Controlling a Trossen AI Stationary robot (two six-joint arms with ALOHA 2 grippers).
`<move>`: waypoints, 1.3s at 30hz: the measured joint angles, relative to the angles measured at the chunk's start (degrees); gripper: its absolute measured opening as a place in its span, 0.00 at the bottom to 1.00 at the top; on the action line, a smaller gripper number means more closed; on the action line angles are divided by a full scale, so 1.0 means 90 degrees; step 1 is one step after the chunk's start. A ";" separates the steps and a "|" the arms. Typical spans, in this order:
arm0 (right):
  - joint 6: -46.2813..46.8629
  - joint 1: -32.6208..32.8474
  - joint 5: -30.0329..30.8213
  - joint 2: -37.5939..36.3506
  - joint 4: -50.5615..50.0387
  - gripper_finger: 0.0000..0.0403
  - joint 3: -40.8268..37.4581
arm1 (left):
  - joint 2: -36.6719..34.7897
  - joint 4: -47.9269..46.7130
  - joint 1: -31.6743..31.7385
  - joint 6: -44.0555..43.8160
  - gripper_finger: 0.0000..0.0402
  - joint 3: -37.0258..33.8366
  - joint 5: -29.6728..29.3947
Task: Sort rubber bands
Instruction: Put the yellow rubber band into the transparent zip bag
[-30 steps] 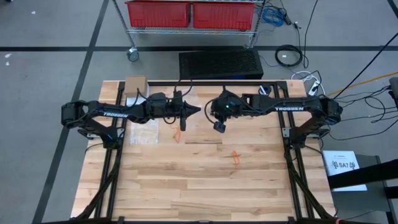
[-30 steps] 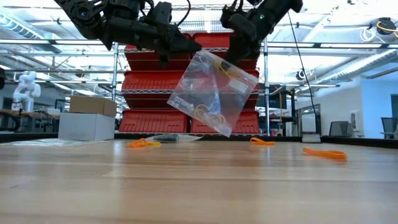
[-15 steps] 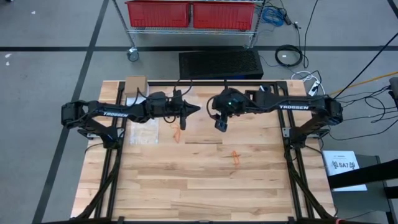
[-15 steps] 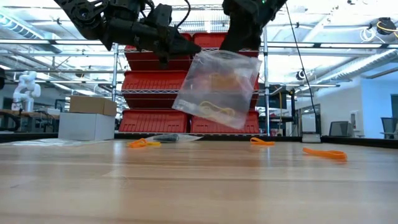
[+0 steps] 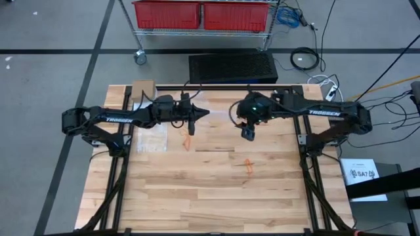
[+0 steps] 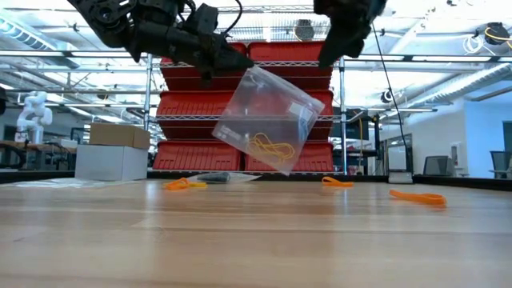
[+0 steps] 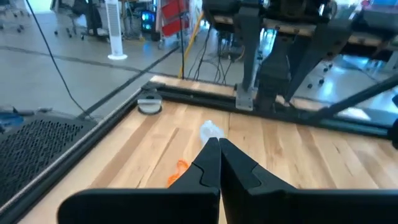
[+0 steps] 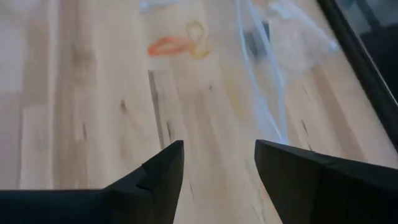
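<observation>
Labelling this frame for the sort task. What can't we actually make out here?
- High view: the clear bag is nearly invisible against the wood; only the low view shows it hanging from the left tool.
- Low view: the count of yellow bands inside the bag; they overlap.
- Low view: the right tool, cut off by the top edge; its wrist view shows it open.
- Left wrist view: the orange band, partly hidden by the fingers.

Grey floor (image 5: 52, 39) crossed by dark lines; wire rack (image 6: 240, 120) of red bins (image 5: 167, 13) behind wooden table (image 5: 197, 196); ceiling lights (image 6: 432, 16) overhead.
</observation>
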 joint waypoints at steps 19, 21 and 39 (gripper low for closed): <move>0.1219 0.0513 -0.0141 0.0175 0.3951 0.42 -0.2635 | -0.0825 -0.1171 0.0544 0.0424 0.00 -0.0002 -0.0355; 0.1272 0.0579 -0.0146 0.0607 0.4729 0.40 -0.2634 | -0.1091 -0.1282 0.0718 0.0464 0.00 -0.0002 -0.0371; 0.0861 0.0565 0.0787 0.4642 0.5877 0.57 0.0128 | -0.2122 -0.2286 0.1477 0.0759 0.00 0.0000 -0.0410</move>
